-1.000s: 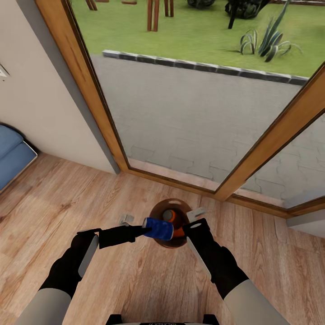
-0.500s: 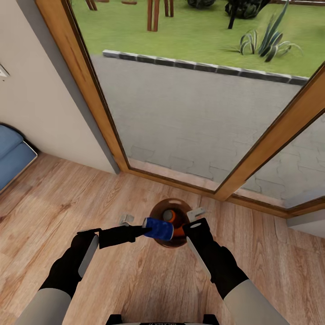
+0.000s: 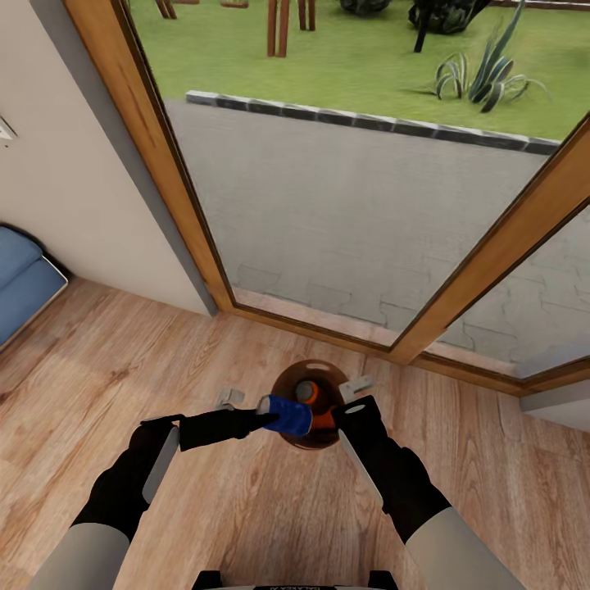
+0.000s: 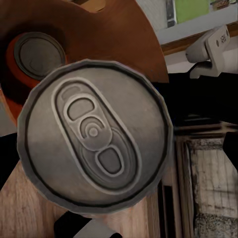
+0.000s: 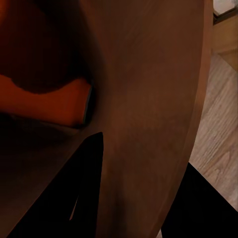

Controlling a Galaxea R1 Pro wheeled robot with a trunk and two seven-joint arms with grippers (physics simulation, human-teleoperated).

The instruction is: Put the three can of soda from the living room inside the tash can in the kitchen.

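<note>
The tash can [image 3: 288, 378] is held up above the wood floor in front of me, its brown inside [image 5: 148, 74] facing up. An orange can of soda [image 3: 306, 391] stands upright inside it, and a second orange one [image 3: 326, 422] lies beside it. My left gripper [image 3: 264, 419] is open and letting go of the dark blue can [image 3: 288, 415], still sideways over the bin's mouth. The blue can's silvery top [image 4: 94, 136] looms large in the left wrist view, above the orange can [image 4: 37, 54]. My right gripper [image 3: 351, 408] is shut on the bin's rim, one finger [image 5: 64, 198] inside.
Wood-framed glass doors [image 3: 176, 197] stand just beyond the bin, with paving and lawn outside. A pale wall [image 3: 74, 180] and the corner of a blue sofa [image 3: 20, 279] are at the left. Light plank floor [image 3: 246, 508] spreads around the bin.
The blue can has shifted a touch toward my left gripper over the bin. Nothing else has moved.
</note>
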